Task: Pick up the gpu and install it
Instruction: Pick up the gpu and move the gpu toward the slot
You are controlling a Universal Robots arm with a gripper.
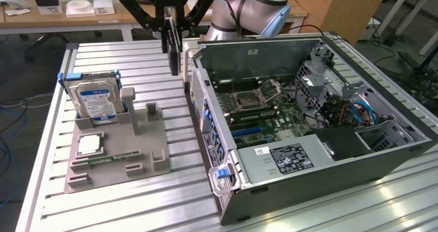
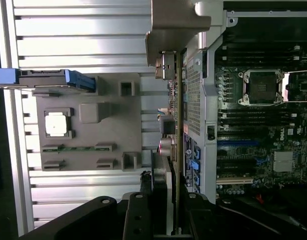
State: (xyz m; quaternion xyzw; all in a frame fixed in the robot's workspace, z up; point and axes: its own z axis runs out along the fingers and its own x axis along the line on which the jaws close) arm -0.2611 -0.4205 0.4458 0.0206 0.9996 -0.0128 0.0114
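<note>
The pincer (image 1: 171, 22) (image 2: 163, 212) is seen clamped narrowly on the gpu (image 1: 174, 52) (image 2: 168, 125), which is held on edge and hangs straight down from the jaws, clear of the slatted table (image 1: 137, 206) (image 2: 83, 40).

Just beside the card, toward the exterior view's right of the pincer, the perforated rear wall (image 1: 200, 96) (image 2: 193, 100) of the open computer case (image 1: 383, 155) is met; the card is held outside that wall, not over the motherboard (image 1: 274, 114) (image 2: 263, 165). Beyond the wall the processor socket (image 1: 247, 99) (image 2: 263, 87) and a blue slot (image 1: 250, 131) (image 2: 238, 142) are laid bare.

On the pincer's other side, well apart and lower, a grey fixture (image 1: 147, 139) (image 2: 113, 130) is set on the table. A hard drive (image 1: 96, 101) (image 2: 48, 80) with blue rails is stood in it, with a processor chip (image 1: 89, 146) (image 2: 57, 124) laid flat and a memory stick (image 1: 102, 160) (image 2: 76, 148) stood on edge.

The card's narrow dark edge is given by the exterior view, as is the power supply (image 1: 287, 157). From the wrist the card is seen edge-on, with its silvery bracket (image 2: 176, 30) at the far end.
</note>
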